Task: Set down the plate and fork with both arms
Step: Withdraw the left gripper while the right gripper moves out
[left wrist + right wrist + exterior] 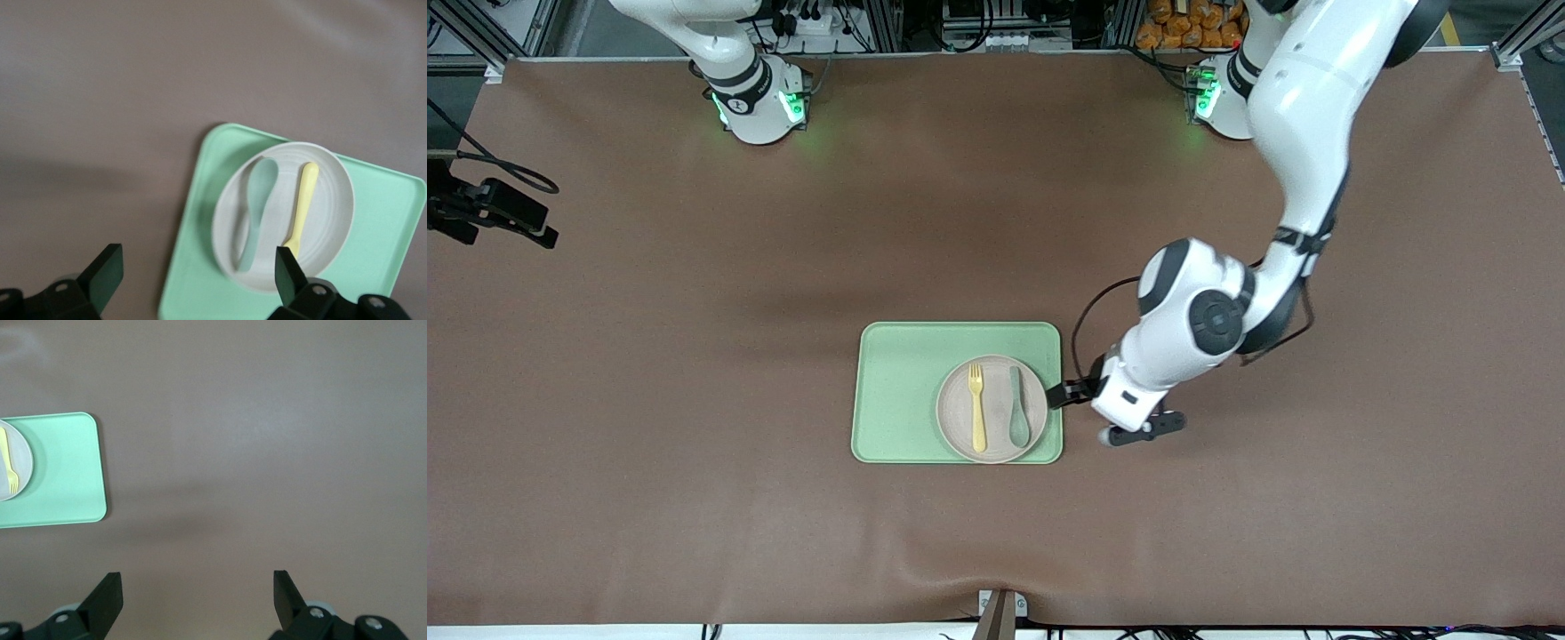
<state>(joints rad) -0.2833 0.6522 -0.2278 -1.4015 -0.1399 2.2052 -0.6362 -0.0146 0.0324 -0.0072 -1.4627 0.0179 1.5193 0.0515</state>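
The pale beige-pink plate (996,444) lies on the light green tray (898,391), at the tray's end toward the left arm. The yellow fork (977,407) and a grey-green spoon (1019,420) lie side by side on the plate. My left gripper (1060,394) is open and empty, high over the tray's edge beside the plate. The left wrist view shows its gripper (198,277) above the tray (190,267), with the plate (333,200), fork (301,207) and spoon (257,207). My right gripper (197,597) is open and empty over bare table. It is at the front view's left edge.
The brown table mat (694,356) lies around the tray. The right wrist view shows the tray (67,467) with part of the plate (20,463) and fork (8,463) at its picture's edge. A black gripper is at the right arm's end.
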